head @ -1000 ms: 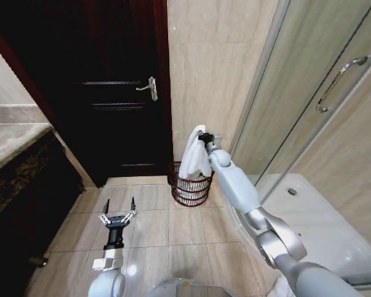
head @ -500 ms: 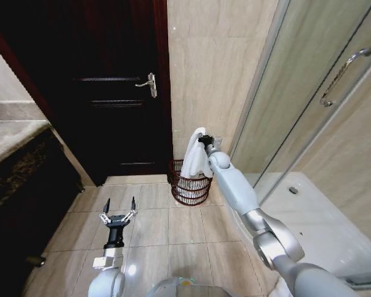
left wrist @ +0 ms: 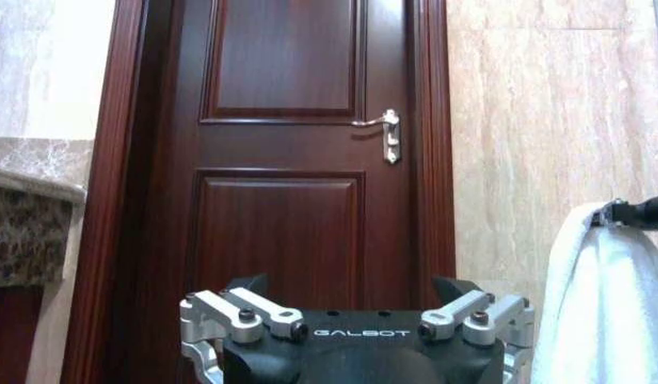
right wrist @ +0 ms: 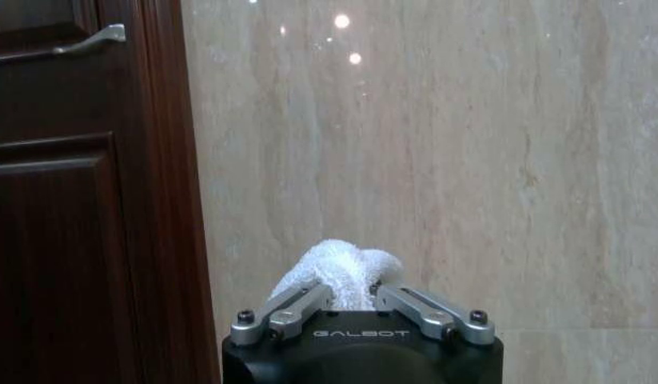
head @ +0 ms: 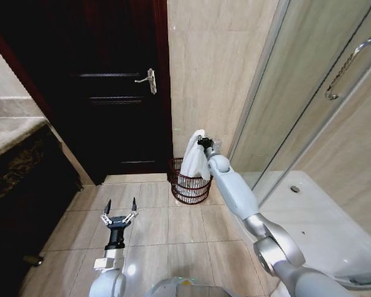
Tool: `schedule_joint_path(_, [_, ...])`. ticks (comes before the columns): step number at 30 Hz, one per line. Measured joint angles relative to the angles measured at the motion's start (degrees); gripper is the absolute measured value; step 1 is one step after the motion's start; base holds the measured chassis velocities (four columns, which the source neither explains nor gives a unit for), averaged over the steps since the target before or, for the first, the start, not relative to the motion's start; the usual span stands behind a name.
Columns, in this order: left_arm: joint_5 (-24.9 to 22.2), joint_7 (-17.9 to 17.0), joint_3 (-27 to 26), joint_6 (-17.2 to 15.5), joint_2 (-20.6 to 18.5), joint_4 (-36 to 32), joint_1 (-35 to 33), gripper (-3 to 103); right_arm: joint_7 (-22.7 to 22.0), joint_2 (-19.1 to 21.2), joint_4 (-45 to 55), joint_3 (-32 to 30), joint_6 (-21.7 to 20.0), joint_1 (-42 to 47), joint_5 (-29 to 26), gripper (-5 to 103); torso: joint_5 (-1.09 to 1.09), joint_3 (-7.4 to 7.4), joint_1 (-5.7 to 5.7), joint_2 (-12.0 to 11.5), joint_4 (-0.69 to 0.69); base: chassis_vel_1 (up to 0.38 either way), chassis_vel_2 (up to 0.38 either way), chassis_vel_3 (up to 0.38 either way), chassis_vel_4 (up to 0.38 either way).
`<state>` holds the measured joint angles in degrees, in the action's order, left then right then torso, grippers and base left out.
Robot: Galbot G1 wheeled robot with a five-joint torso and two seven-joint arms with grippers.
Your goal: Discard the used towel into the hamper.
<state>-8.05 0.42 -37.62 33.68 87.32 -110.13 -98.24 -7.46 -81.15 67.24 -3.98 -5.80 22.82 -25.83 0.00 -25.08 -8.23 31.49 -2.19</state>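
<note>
Right gripper (head: 202,142) stretched far forward at the end of a smooth grey-white arm, jaws clamped on the bunched top of the towel (head: 194,162). White, nubbly terry cloth, pinched into a soft knob between the metal fingers (right wrist: 291,308) in the right wrist view, hanging in long limp folds. Lower end draped down into the hamper (head: 190,184), directly beneath the grip. Small round basket of dark reddish-brown openwork wire, flaring wider at the rim than at the base, standing on the floor (head: 173,229) against the wall (head: 210,74) just beside the door (head: 105,93). Polished beige stone-look wall, glossy enough to carry light spots; large pale floor tiles with thin seams. Dark panelled wooden door with a curved silver lever handle (head: 148,80). Left gripper (head: 119,218) low over the floor tiles, well apart from the hamper, jaws spread wide with nothing between them. Clear glass shower panel (head: 321,111) with a metal bar handle off to the right.
</note>
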Motion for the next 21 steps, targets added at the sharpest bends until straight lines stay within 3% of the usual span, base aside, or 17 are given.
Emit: schedule_joint_path(21, [1.94, 0.8, 0.5, 0.13, 2.48, 0.35, 0.05, 100, 0.42, 2.11, 2.95, 0.76, 0.26, 2.29, -0.16, 4, 0.01, 3.01, 1.87, -4.89, 0.0, 0.0, 0.0, 0.0, 0.0])
